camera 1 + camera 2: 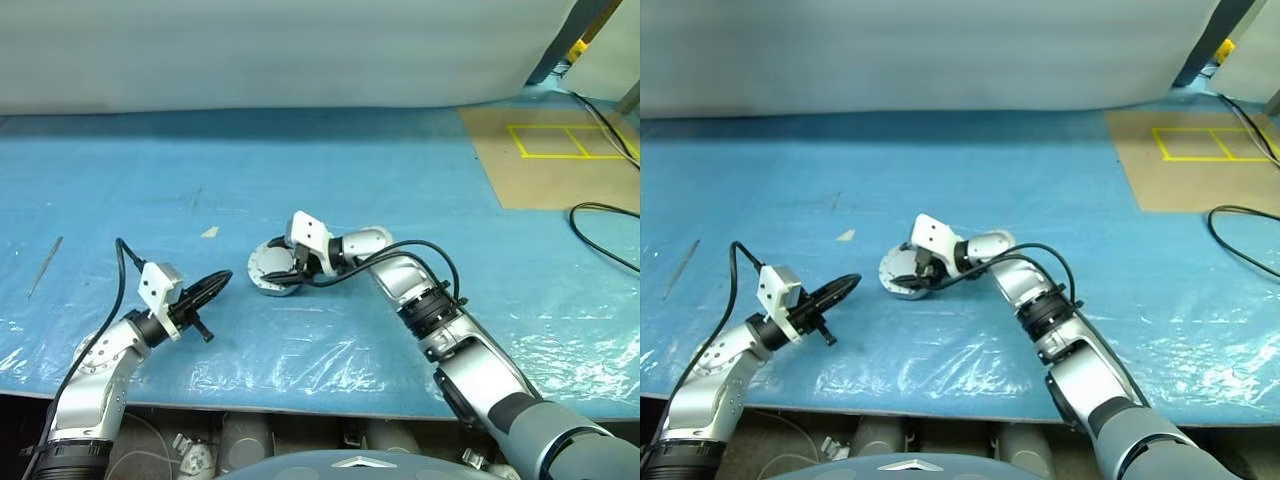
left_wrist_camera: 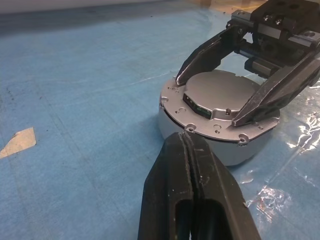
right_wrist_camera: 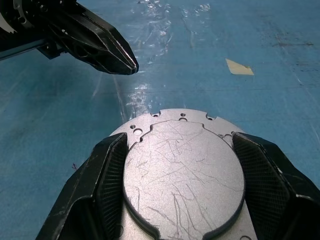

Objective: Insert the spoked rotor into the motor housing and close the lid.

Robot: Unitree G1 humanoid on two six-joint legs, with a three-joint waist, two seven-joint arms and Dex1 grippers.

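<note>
The motor housing point(image 1: 268, 287), a squat silver-grey puck, sits mid-table on the blue sheet. The lid point(image 3: 182, 170) lies flat on top of it, raised centre up. My right gripper point(image 3: 180, 142) reaches in from the right, one black finger on each side of that raised centre and pressed against its edge. My left gripper point(image 1: 224, 281) is shut and empty. It hovers level just left of the housing wall point(image 2: 200, 137), apart from it, with its tip pointing at the rim. The spoked rotor is hidden.
A beige tape scrap point(image 1: 209, 232) lies behind and left of the housing. A thin rod point(image 1: 45, 265) rests at the far left. A brown board with yellow lines point(image 1: 560, 150) and a black cable point(image 1: 600, 215) are at the back right.
</note>
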